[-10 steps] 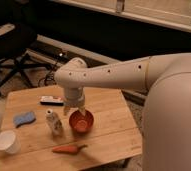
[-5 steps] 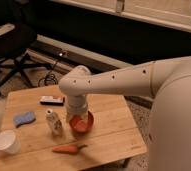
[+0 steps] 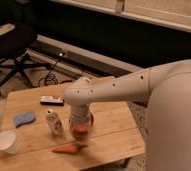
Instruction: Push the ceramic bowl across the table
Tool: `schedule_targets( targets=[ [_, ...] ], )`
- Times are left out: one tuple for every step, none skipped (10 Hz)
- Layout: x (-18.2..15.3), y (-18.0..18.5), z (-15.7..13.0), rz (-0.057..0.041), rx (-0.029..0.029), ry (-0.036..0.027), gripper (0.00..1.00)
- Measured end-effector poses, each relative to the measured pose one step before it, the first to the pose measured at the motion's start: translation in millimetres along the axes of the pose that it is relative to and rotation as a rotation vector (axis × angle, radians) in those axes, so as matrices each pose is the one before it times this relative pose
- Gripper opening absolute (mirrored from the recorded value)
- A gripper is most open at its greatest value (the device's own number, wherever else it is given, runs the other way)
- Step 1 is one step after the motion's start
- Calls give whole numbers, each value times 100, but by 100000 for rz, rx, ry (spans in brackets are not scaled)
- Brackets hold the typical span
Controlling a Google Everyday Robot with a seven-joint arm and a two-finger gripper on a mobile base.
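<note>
Gripper (image 3: 79, 121) is down at the ceramic bowl (image 3: 82, 132), tucked under the wrist, but part open, not clenched. Bowl sits mid table (image 3: 114, 125), just beside a small bottle (image 3: 53, 122), w/ a carrot (image 3: 69, 148) near. Prob. stiff, heavyish, glossy & chippable; I'd push low on the outer wall, not pinch the rim.
</note>
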Motion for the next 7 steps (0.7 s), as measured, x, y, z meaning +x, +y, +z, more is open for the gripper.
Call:
schedule_targets(
  targets=[
    [236,41,1037,-47,-257,1586,65],
    [218,2,879,-142,32,1491,65],
    [147,22,799,-70,34,1355,65],
    [38,-124,656,265,248,1150,65],
    [-59,-89,564,413,164,943,65],
    [-207,-73,287,356,360,309,65],
    [-329,-10,88,211,423,-307,65]
  ],
)
